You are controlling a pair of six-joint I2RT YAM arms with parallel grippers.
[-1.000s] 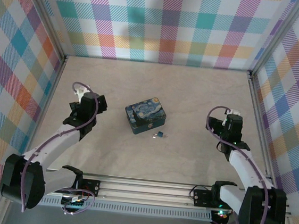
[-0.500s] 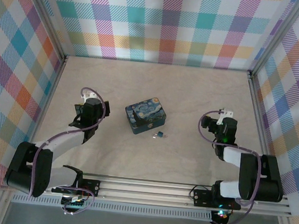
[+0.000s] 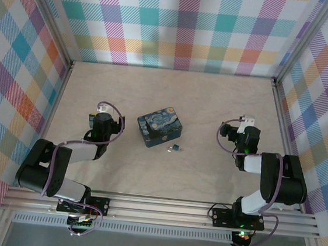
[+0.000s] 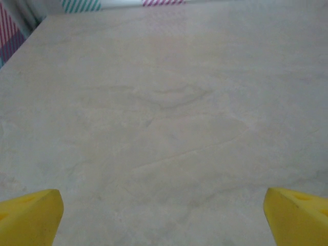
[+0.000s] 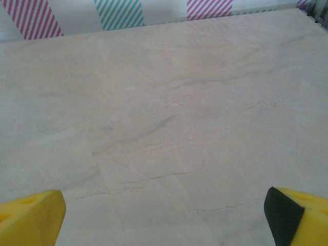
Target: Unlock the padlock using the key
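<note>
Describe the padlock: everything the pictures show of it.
The padlock is tiny: a dark bluish part with a silvery, metal-looking bit at its left in the top view. It lies on the pale table, just on the near side of the painted tin, by that tin's near right corner, and is many times smaller than it. Whether it touches the tin is hard to tell. Nothing grips it. Its shackle, and whether it is locked, are too small to make out.
</note>
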